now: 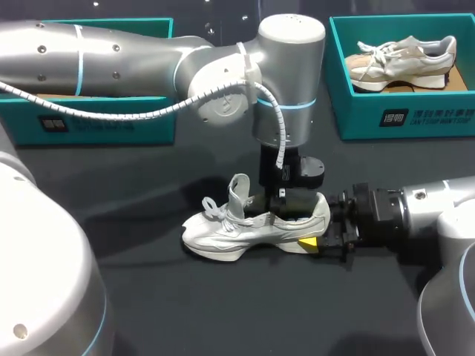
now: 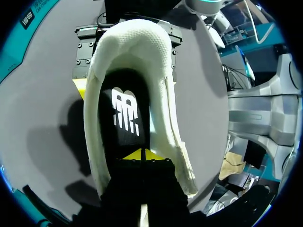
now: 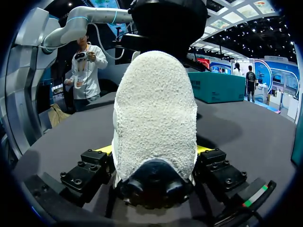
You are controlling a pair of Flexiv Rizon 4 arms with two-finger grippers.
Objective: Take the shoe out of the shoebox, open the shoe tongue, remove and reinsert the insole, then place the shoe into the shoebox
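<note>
- Two shoes are in view: a white shoe lying mid-desk on its sole with its toe toward the left edge, and a beige one in the box at the far right corner.
- Two teal boxes stand along the desk's far edge. The left box is largely covered by the left arm, so its inside cannot be seen. The right box is open and holds the beige shoe.
- Two grippers, both at the white shoe.
- The left gripper comes straight down into the shoe's opening. Its yellow tips sit together on the black insole. Whether any of the insole is pinched between them cannot be told.
- The right gripper comes in low from the right edge. The heel sits between its fingers, which press on it from both sides, so it is clamped on the white shoe.
- One tongue stands pulled up and forward. The loose laces spill toward the toe.
- One insole shows in the left wrist view. It lies flat inside the shoe and has a white mark on it.
- One white coiled cable runs along the left arm. That arm's wrist stands over the shoe and hides the middle of the desk's far edge.
</note>
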